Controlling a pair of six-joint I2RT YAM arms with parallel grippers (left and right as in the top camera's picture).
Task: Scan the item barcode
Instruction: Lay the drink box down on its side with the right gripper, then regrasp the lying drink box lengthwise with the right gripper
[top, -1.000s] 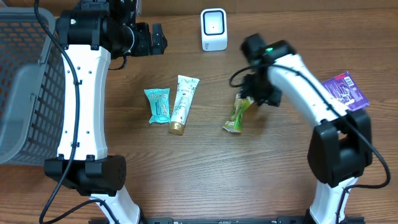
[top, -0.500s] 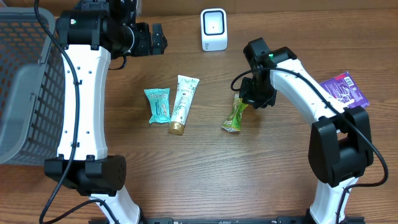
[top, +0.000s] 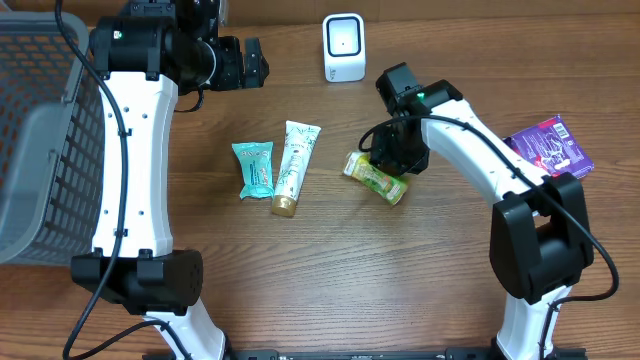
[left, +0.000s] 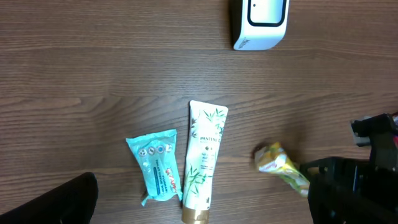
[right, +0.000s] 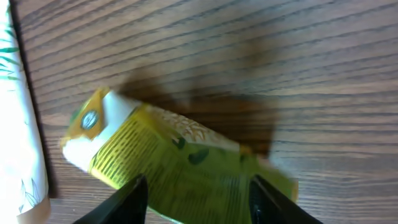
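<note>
The basket sits far left of the scanner, likely waiting for scanned goods. The left gripper hangs just left of the scanner, jaws wide and empty, parked out of the way. The right gripper is low in front of the scanner, fingers straddling the pouch; whether they pinch it I cannot tell. The pouch is near the scanner's front, probably so its barcode can be turned toward it
</note>
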